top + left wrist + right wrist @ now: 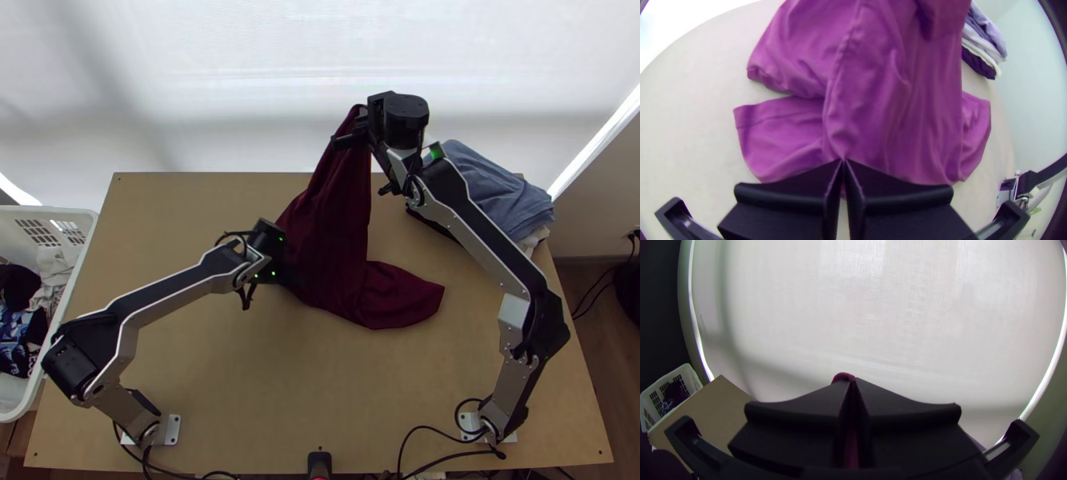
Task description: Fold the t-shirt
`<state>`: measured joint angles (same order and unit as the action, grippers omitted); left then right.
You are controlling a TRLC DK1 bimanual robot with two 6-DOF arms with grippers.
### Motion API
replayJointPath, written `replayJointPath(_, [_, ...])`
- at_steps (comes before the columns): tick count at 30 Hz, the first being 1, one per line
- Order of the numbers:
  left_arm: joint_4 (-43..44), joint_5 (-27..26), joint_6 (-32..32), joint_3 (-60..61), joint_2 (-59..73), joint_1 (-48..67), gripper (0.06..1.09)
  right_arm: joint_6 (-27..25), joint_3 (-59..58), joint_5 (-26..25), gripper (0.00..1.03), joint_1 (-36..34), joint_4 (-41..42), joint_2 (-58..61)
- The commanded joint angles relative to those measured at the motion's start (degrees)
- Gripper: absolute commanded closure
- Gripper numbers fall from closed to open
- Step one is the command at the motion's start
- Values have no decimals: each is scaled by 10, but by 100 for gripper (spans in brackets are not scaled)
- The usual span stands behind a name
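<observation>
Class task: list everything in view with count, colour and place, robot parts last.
T-shirt: one, dark red, mid-table, far end raised
Folded clothes: one stack, blue-grey over white, table's far right
Laundry basket: one, white, left of table, holding mixed clothes
Table: one, light wooden, centre
Window blind: one, white, beyond table
Cables: several, black, around arm bases
Arms: two, silver and black, based near left and near right
Left gripper: one, black, shut on t-shirt
Right gripper: one, black, shut on raised end

t-shirt (328,256) | dark red | one end, perhaps the hem, raised | rest rumpled on table (240,384)
</observation>
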<state>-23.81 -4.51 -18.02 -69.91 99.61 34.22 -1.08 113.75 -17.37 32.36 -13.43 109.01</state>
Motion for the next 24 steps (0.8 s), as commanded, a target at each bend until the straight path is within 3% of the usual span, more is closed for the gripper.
replayJointPath(1, [2, 0, -2, -36, -35, -71, 105, 8, 19, -7, 100, -24, -9, -41])
replayJointPath(10, [-91, 7, -3, -254, -95, -225, 105, -1, 28, -29, 100, -67, -56, -78])
replayJointPath(19, [-170, 19, 9, -481, -116, -272, 105, -10, 126, -55, 100, -53, -76, -115])
replayJointPath(24, [-207, 19, 33, -523, -140, -279, 105, -18, 147, -61, 100, -39, -94, -153])
